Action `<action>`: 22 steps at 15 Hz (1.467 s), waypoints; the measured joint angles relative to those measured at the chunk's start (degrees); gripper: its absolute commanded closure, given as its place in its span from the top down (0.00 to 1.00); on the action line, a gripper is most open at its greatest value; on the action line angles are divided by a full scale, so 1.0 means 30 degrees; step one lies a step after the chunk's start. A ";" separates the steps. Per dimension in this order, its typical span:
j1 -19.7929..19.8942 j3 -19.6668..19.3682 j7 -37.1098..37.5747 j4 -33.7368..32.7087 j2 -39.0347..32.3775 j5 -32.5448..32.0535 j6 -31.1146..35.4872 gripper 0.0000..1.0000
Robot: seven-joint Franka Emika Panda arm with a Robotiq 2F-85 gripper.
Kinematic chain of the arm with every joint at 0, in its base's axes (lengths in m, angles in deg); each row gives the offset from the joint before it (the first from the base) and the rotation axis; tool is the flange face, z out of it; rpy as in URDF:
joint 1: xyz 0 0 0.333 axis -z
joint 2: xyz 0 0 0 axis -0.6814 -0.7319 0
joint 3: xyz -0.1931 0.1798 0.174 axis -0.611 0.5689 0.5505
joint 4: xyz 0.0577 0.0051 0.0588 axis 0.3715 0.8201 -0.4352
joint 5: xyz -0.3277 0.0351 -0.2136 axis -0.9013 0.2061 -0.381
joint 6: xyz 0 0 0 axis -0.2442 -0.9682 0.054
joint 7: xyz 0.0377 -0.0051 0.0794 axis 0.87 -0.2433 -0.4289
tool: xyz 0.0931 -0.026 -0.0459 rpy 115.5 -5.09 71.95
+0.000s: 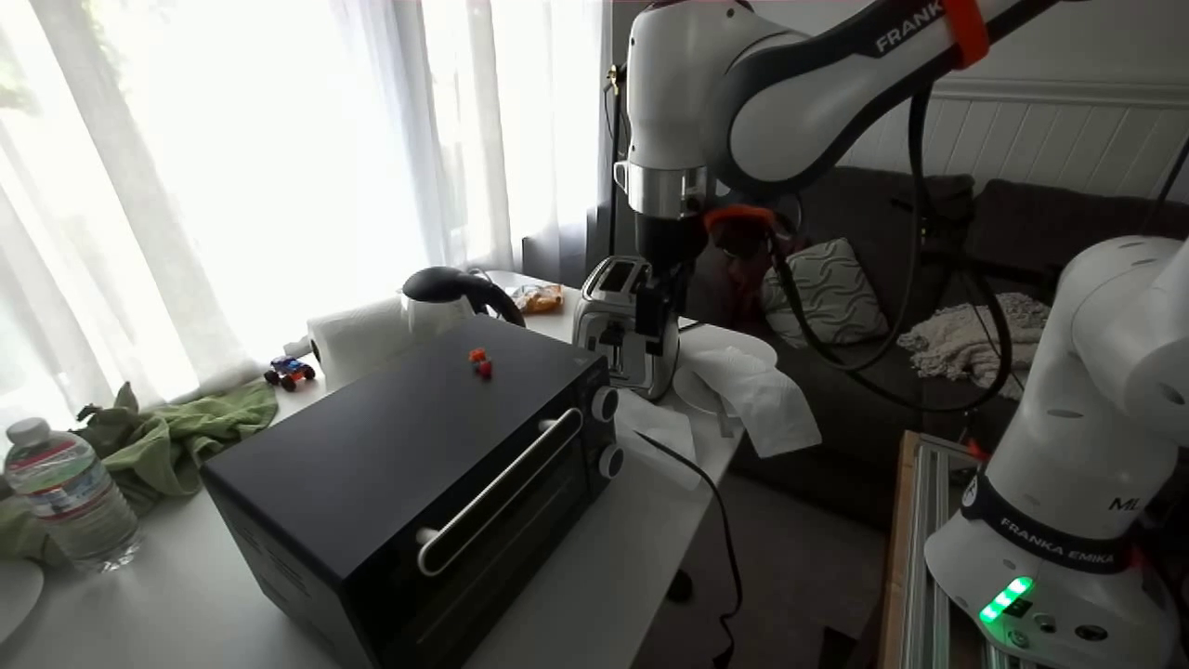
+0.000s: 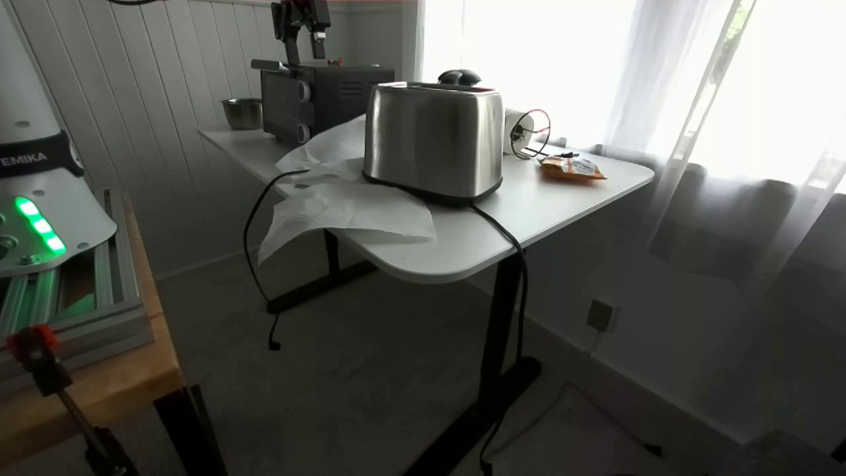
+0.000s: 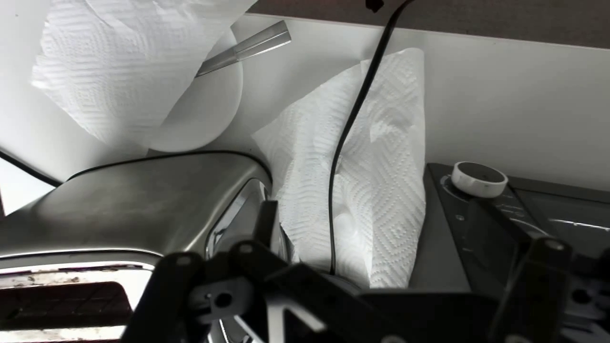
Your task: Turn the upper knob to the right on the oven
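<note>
The black oven stands on the white table with a silver handle and two white-rimmed knobs. The upper knob sits above the lower knob. Both upper knob and lower knob also show in an exterior view. My gripper points down beyond the oven's knob end, beside the toaster. Its two fingers are apart. In the wrist view the gripper is wide open and empty. One knob shows near the right finger; I cannot tell which. That finger hides part of the panel.
A steel toaster stands close to the left finger. Paper towels and a black cord lie between toaster and oven. A plate with a utensil lies near the table edge. Small red objects sit on the oven.
</note>
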 measured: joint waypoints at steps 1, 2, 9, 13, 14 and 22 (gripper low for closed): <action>-0.0209 0.0180 0.0321 0.0000 -0.0018 0.0018 0.0000 1.00; -0.0425 0.0330 0.0565 0.0001 -0.0085 0.0083 0.0000 1.00; -0.1405 0.1134 0.2325 -0.0013 -0.1604 0.0479 0.0497 1.00; -0.1414 0.1182 0.2402 -0.0095 -0.1990 0.0477 0.0603 1.00; -0.1411 0.1181 0.2402 -0.0096 -0.2013 0.0384 0.0541 1.00; -0.1691 0.1394 0.2299 -0.0612 -0.3811 -0.0228 0.2804 1.00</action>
